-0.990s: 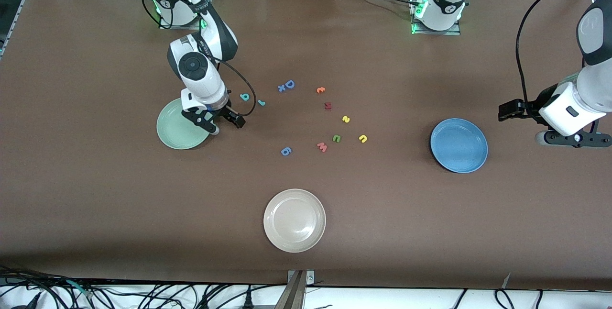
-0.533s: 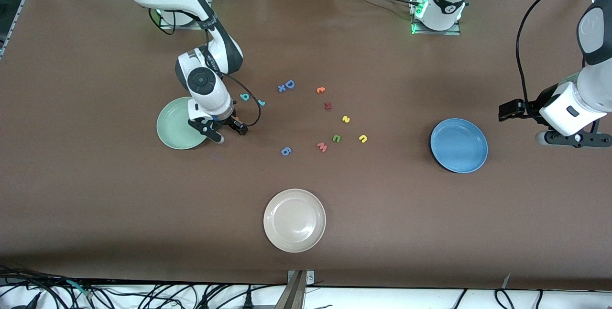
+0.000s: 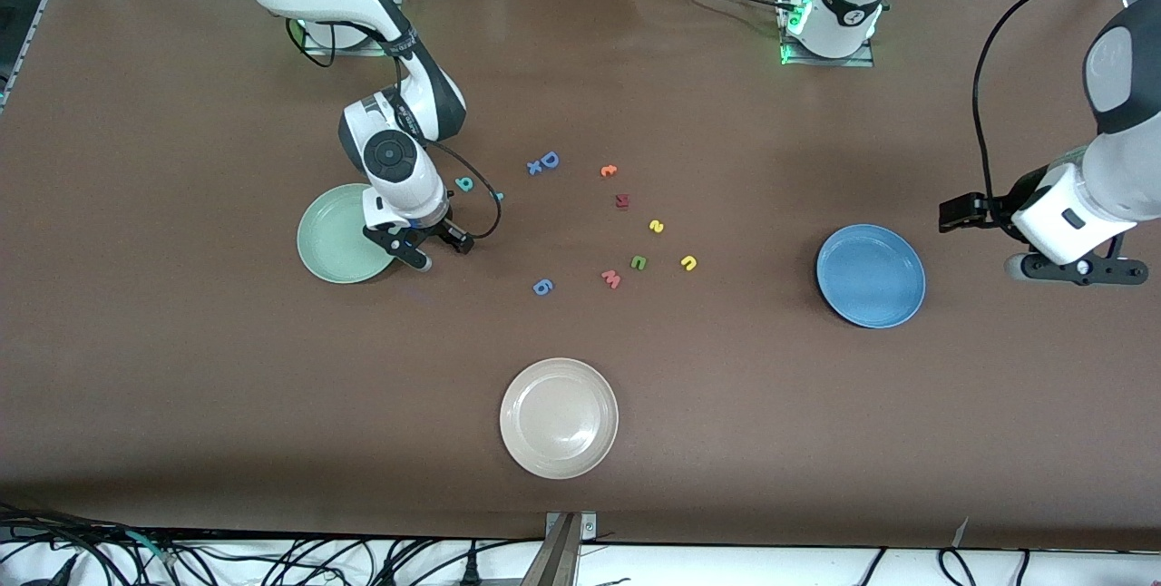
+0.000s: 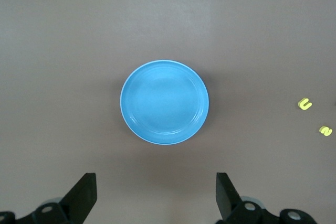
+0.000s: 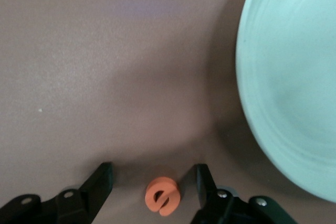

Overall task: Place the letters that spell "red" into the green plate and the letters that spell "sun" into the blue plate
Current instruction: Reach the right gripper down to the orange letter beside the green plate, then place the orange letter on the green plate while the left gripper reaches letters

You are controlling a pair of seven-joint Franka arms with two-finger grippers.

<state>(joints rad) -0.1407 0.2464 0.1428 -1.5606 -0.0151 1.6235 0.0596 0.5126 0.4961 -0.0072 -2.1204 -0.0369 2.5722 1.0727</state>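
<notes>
My right gripper (image 3: 442, 252) is low over the table beside the green plate (image 3: 337, 246). In the right wrist view its jaws (image 5: 154, 179) are open, with an orange e (image 5: 163, 196) lying on the table between them, untouched, next to the green plate (image 5: 294, 87). The teal d (image 3: 464, 184) and teal r (image 3: 497, 197) lie close by. The yellow s (image 3: 657, 226), yellow u (image 3: 688, 263) and green n (image 3: 639, 263) sit mid-table. My left gripper (image 3: 1070, 268) waits open beside the blue plate (image 3: 871, 276), whose inside (image 4: 164, 102) is bare.
Another orange letter (image 3: 609, 170), a dark red letter (image 3: 622, 200), a blue D (image 3: 549, 160), a pink w (image 3: 611, 278) and a blue 6 (image 3: 542, 287) lie among the letters. An off-white plate (image 3: 559, 418) stands nearer the camera.
My right gripper has come down at the green plate's edge and its fingers have narrowed. The left arm has shifted slightly toward the blue plate.
</notes>
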